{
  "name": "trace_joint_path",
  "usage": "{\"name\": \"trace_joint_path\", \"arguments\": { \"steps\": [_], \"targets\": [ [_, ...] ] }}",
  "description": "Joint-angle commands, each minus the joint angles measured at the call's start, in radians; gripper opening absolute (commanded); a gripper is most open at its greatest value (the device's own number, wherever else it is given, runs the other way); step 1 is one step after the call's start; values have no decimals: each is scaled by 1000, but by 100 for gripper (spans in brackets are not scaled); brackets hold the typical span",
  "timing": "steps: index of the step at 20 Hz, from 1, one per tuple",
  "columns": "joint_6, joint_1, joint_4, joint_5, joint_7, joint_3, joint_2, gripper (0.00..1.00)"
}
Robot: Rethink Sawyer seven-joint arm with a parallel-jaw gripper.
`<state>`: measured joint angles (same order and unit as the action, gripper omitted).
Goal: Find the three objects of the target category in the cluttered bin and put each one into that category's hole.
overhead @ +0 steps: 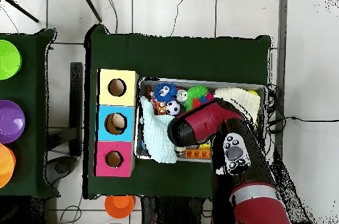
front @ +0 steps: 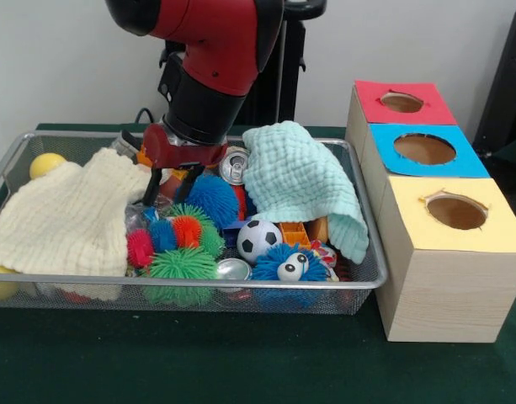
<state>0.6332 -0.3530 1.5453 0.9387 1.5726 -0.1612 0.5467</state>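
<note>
My gripper (front: 171,192) is down in the wire bin (front: 369,273), left of its middle, with its dark fingers (front: 151,190) spread open over the clutter. It hangs just right of a cream cloth (front: 68,220) and above spiky balls: blue (front: 214,198), orange (front: 187,230) and green (front: 182,268). Nothing sits clearly between the fingers. A soda can (front: 235,165) lies beside the wrist. A soccer ball (front: 258,240) and a blue fuzzy ball with eyes (front: 288,266) rest near the front. In the overhead view the gripper's body hides its fingers.
A teal cloth (front: 304,181) drapes over the bin's right side. Yellow balls (front: 45,164) lie at the left end. Three boxes with holes stand right of the bin: red (front: 401,103), blue (front: 424,149) and yellow (front: 456,211). Coloured bowls (overhead: 8,59) sit on a separate table.
</note>
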Motion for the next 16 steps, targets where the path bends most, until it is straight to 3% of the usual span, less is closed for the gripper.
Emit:
{"name": "trace_joint_path", "arguments": {
  "steps": [1, 9, 16],
  "targets": [
    [5, 4, -56, 80, 35, 61, -42, 100],
    [-12, 18, -84, 71, 39, 80, -72, 100],
    [-40, 17, -109, 65, 50, 88, -140, 100]
  ]
}}
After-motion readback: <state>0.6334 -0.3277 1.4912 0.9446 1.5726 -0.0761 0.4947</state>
